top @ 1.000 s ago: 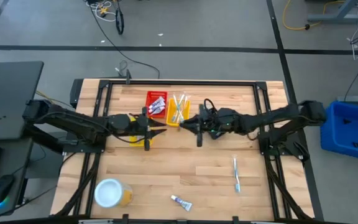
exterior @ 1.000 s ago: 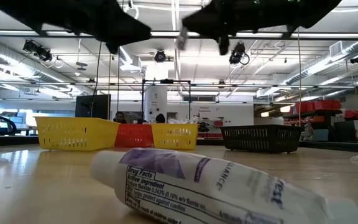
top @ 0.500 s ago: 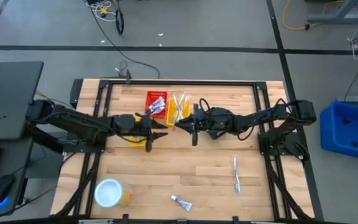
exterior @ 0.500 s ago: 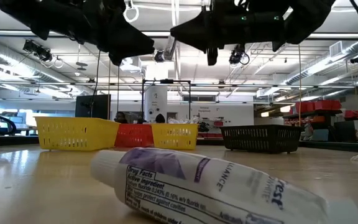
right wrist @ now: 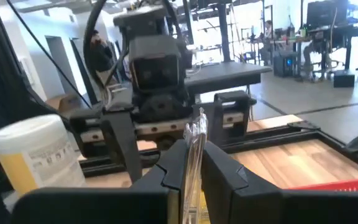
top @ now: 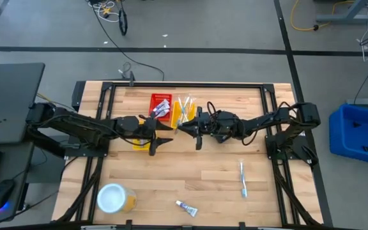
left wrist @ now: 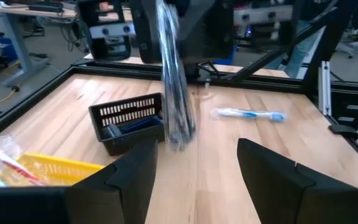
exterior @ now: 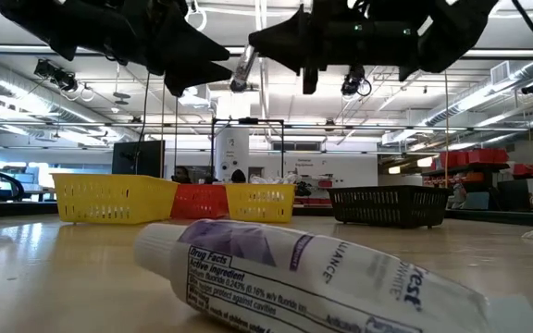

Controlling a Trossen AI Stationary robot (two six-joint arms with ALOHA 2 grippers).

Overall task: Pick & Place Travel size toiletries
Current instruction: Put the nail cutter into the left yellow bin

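Our right gripper pinches a slim toothbrush in crinkly clear wrap, above mid-table. Our left gripper faces it, fingers spread, holding nothing. Beyond sits a ribbed black plastic basket on the smooth wooden table.

A red basket and a yellow basket stand side by side; a round container stands near the front-left corner.
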